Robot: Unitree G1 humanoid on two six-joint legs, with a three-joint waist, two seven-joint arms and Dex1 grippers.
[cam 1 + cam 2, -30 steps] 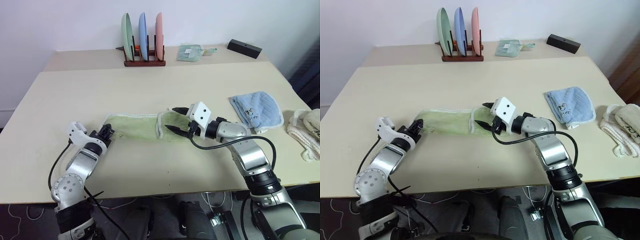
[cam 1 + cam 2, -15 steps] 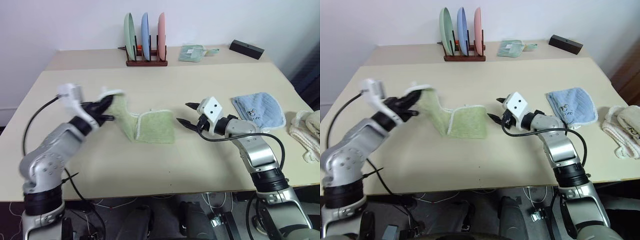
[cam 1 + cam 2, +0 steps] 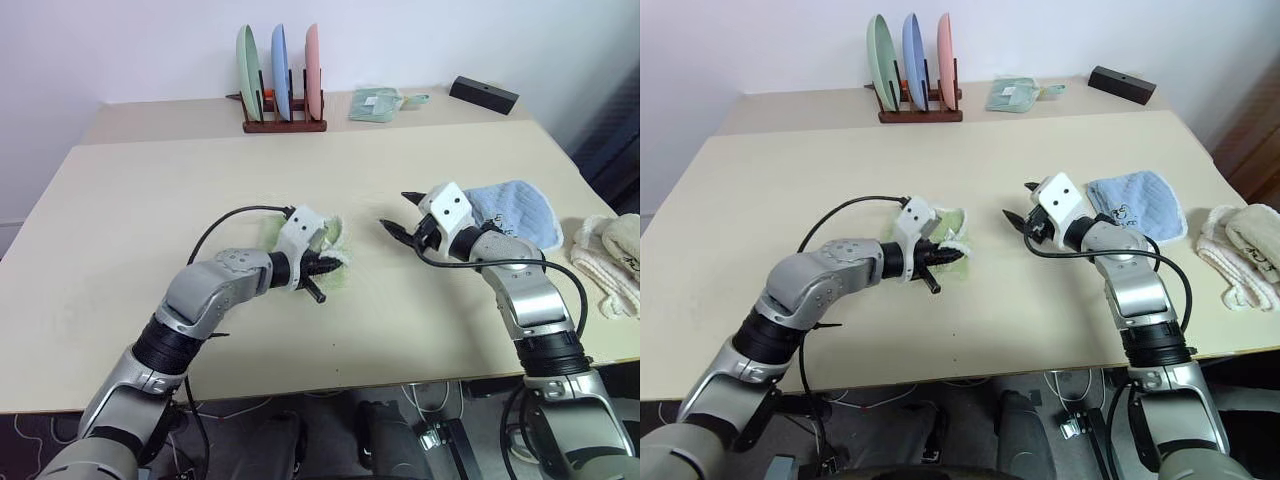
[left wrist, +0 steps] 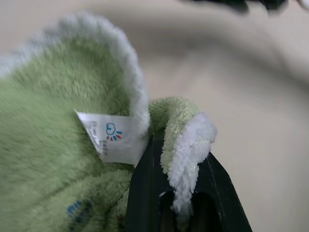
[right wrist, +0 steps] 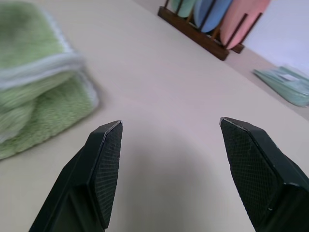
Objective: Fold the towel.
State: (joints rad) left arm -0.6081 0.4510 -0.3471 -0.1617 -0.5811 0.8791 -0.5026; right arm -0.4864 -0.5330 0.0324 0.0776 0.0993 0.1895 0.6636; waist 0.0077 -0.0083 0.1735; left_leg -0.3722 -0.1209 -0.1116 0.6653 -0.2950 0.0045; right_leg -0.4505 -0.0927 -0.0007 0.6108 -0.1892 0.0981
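Since a second ago, the towel has been carried from a long strip stretched across the surface into a bunched, doubled heap near the middle, and the left pincer has been swung from the left side across to that heap. The right pincer has been drawn back to the right, away from the cloth.

At the far edge, a wooden rack is seen holding three plates on edge: green, blue and pink. A folded pale green cloth and a black box are placed beside it.

The left arm is bent inward across the front, its pincer angled slightly downward and to the right. In the left wrist view, a white-edged fold of the towel is seen pinched between the nearly closed black fingers, with a small white label just beside them.

The right arm is held out roughly level, pointing left toward the towel. Its fingers are spread wide with nothing between them, apart from the cloth. A blue cloth lies just behind that wrist, and a cream cloth is laid at the right edge.
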